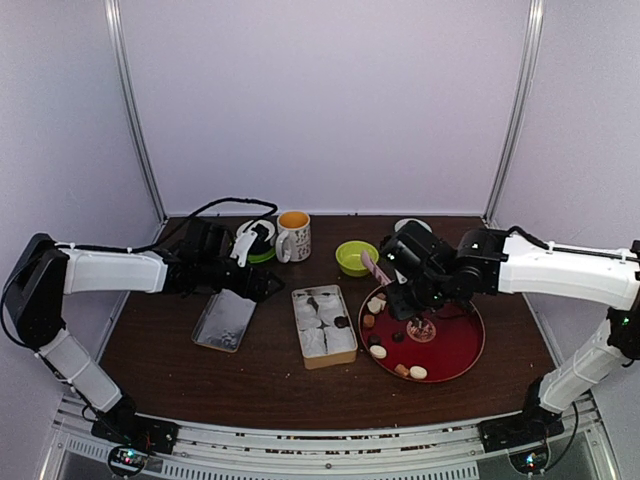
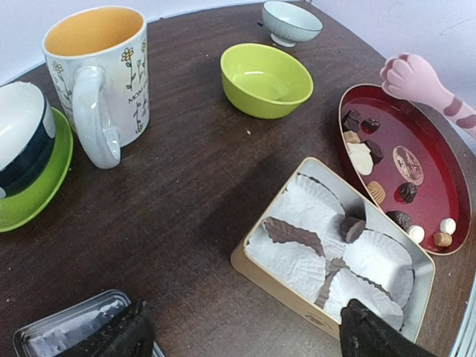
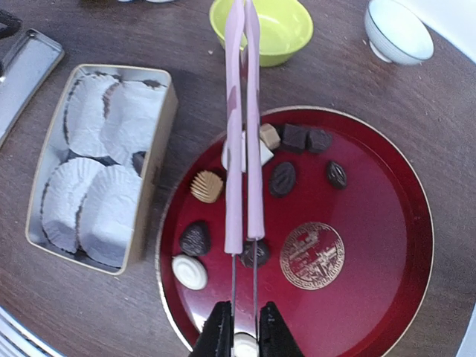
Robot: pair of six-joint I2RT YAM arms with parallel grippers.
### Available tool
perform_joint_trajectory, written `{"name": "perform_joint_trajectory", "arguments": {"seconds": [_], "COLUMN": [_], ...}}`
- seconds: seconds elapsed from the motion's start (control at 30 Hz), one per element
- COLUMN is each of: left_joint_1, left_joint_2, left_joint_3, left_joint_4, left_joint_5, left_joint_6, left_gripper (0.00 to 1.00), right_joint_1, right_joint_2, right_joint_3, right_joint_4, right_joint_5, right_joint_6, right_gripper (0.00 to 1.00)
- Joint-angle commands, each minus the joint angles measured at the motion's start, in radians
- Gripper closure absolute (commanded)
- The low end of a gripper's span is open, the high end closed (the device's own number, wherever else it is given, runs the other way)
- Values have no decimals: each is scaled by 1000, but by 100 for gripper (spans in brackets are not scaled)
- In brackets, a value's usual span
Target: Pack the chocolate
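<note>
1. Chocolate (image 3: 282, 178) first: finding it spread over the red tray (image 3: 372, 245), directly beneath the pink tongs (image 3: 245, 111) and on both sides of them; noticing also one dark piece already sitting in the tin (image 3: 165, 126), to the left of the tongs.
2. Holding the tongs in the right gripper (image 3: 244, 321), clamping narrowly on their thin rear part; pressing the two pink arms together, with nothing visible between them. Not being able to see the paw ends in the right wrist view.
3. Probably preparing to pick one piece, so loosening the squeeze a little before going down, to spread the arms.
4. Choosing a piece apart from the others, such as the dark oval just right of the tongs, and avoiding the crowded group toward their far end.
5. Squeezing softly, guarding against a small smooth sweet slipping out sideways; lifting straight up before carrying it left toward an empty paper cup (image 3: 134, 111).
6. Reaching with the right arm from the side over the tray, bending the wrist down, pointing the tongs away from the gripper toward the green bowl (image 3: 260, 26).
7. Hovering with the left gripper (image 1: 258, 287) low beside the tin, spreading the jaws wide and gripping nothing.
</note>
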Motion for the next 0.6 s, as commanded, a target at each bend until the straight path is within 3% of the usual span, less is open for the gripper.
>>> {"name": "perform_joint_trajectory", "arguments": {"seconds": [0.0, 0.07, 0.3, 0.57], "left_joint_1": [-1, -1, -1, 0], "left_joint_2": [-33, -35, -41, -43], "left_joint_3": [-19, -17, -21, -19], "left_joint_4": [63, 60, 58, 50], "left_joint_5": [-4, -6, -7, -12], "left_joint_6": [12, 13, 10, 13], "left_gripper": [11, 11, 10, 9], "right_joint_1": [-40, -47, -109, -115], "right_joint_2": [-101, -148, -241, -208], "right_joint_3": [-118, -171, -288, -322], "right_joint_4": [-22, -10, -19, 48], "right_joint_5": [-35, -67, -132, -167], "right_joint_6": [17, 28, 73, 104], "right_gripper": [91, 84, 78, 74]}}
